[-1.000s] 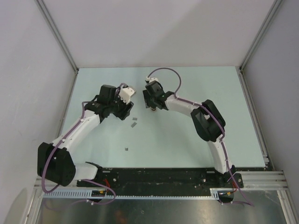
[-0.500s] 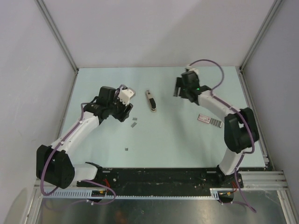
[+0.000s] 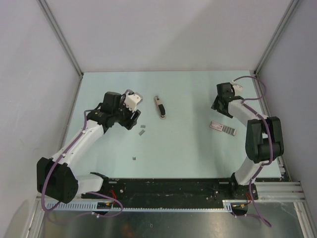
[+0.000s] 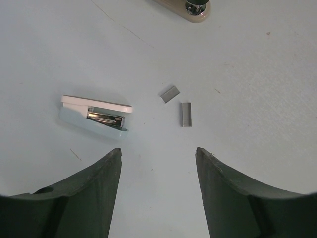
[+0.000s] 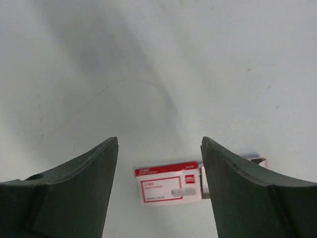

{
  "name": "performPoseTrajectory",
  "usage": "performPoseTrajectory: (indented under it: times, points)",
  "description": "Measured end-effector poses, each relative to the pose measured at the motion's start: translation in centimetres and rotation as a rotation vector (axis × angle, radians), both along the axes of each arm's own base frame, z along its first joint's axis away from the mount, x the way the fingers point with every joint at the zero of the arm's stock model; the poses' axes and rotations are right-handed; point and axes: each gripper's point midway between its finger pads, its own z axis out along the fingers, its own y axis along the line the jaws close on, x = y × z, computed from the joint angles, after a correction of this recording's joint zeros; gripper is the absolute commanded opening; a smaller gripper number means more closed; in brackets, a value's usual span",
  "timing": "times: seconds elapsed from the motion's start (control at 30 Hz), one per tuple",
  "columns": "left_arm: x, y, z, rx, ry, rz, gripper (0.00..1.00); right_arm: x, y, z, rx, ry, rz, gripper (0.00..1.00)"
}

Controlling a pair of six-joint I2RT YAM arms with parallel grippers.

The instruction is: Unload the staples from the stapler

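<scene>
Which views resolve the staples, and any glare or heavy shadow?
Top external: even light, no glare, staples mere specks. Left wrist: sharp, staples crisp, stapler cropped at top edge. Right wrist: broad soft shadows across table, no staples.

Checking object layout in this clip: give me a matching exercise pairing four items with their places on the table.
1 stapler
2 pair of staples
3 lone staple piece
4 labelled box

A right side of the table
B closest to the near edge
C farthest from the near edge
D just ahead of the left pincer

Pairs: 1-C, 2-D, 3-B, 4-A
</scene>
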Motion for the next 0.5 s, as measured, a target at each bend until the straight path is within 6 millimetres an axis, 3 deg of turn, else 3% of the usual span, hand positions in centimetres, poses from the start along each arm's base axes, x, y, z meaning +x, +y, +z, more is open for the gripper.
performPoseTrajectory:
  times: [0.17, 0.33, 0.5]
  points:
    - [-0.1, 0.0, -0.1, -0.004, 0.009, 0.006, 0.67, -0.4, -3.0, -0.5, -0.006, 0.004, -0.101, 0.71]
    - [-0.3, -0.1, -0.2, -0.002, 0.015, 0.003, 0.68, -1.8, -4.9, -1.9, -0.018, 0.041, -0.161, 0.71]
    - [-0.6, -0.2, -0.3, 0.002, 0.025, -0.003, 0.68, -3.3, -8.3, -3.0, -0.019, 0.078, -0.252, 0.72]
